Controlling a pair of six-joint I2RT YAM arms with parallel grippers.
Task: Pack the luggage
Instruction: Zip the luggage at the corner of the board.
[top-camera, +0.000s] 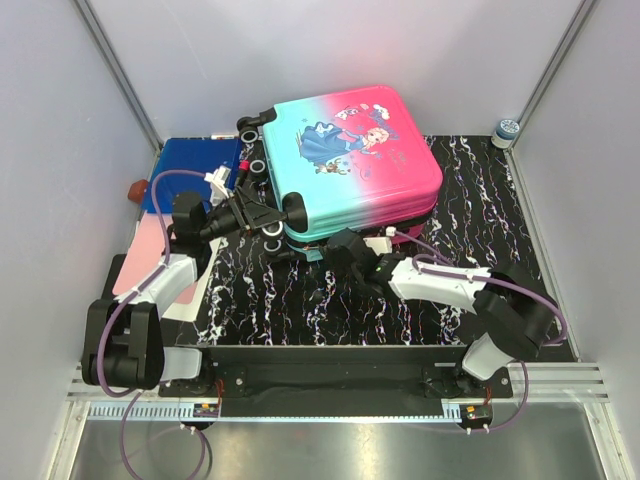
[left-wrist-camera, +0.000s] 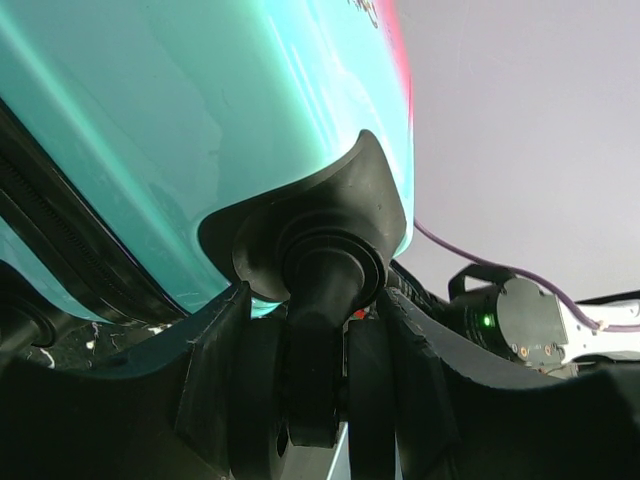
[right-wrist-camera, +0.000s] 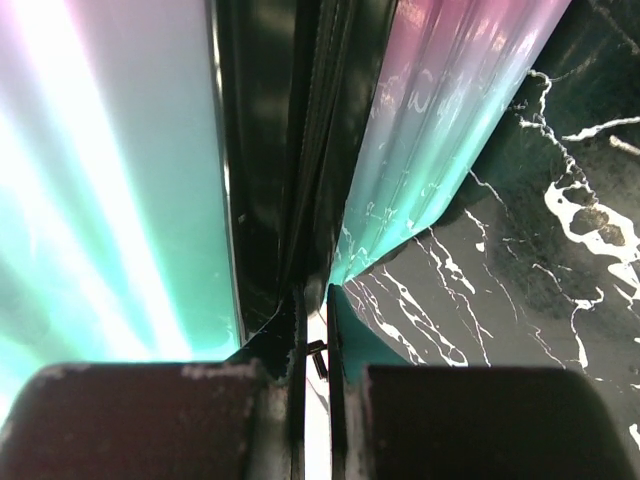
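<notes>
The small hard-shell suitcase with a pink-to-teal gradient shell and cartoon princess print (top-camera: 350, 165) is lying flat and closed on the black, white-veined marbled mat (top-camera: 480, 230), its wheeled end pointing left toward the flat blue folder (top-camera: 190, 165). The left gripper (top-camera: 268, 218) is reaching in at the near-left corner of the case, with its black fingers (left-wrist-camera: 215, 370) standing about halfway apart and clamping either side of a black caster wheel (left-wrist-camera: 262, 400) under its dark housing. The right gripper (top-camera: 335, 243) is working at the near edge – its fingers (right-wrist-camera: 150, 420) are pressing almost together at the black zipper seam (right-wrist-camera: 300, 150), pinching what looks like a small dark zipper tab (right-wrist-camera: 316, 360) between them.
</notes>
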